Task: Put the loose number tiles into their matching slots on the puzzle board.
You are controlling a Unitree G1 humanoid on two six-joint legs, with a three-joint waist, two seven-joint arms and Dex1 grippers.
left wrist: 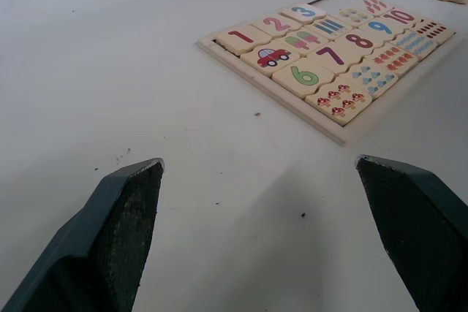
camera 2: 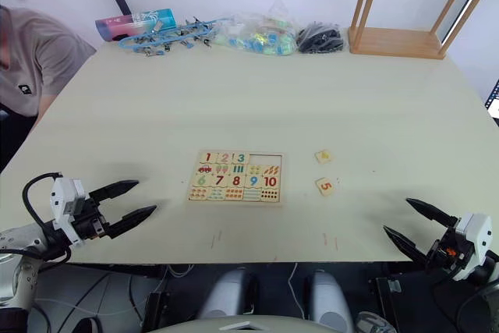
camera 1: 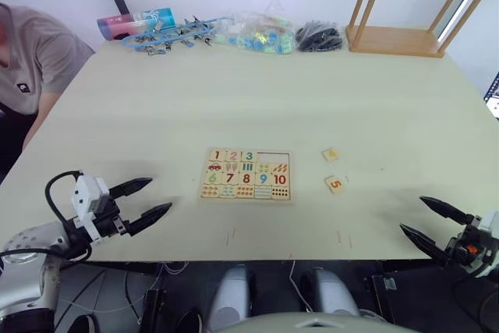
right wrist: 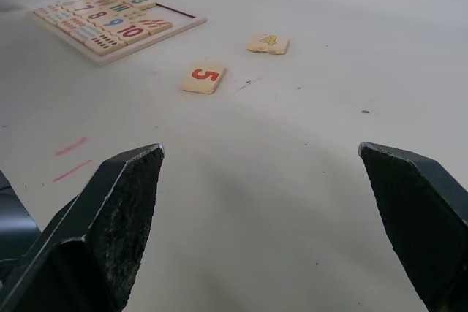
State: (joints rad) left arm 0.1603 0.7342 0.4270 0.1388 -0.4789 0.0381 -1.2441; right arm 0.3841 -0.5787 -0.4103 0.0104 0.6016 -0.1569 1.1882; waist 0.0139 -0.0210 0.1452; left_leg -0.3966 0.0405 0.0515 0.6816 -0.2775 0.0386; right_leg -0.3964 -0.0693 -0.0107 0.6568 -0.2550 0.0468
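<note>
The puzzle board lies flat near the middle of the table, with tiles 1, 2 and 3 seated in its top row and two bare slots at that row's right end. To the right of the board lie two loose tiles: the yellow 4 and, nearer me, the orange 5. My left gripper hovers open over the table's front left, left of the board. My right gripper stands open at the front right edge, with the 5 tile ahead of it.
A person in a grey shirt sits at the table's left side. Along the far edge lie a blue-pink tube, blue clips, a plastic bag of small parts, black cables and an upturned wooden stool.
</note>
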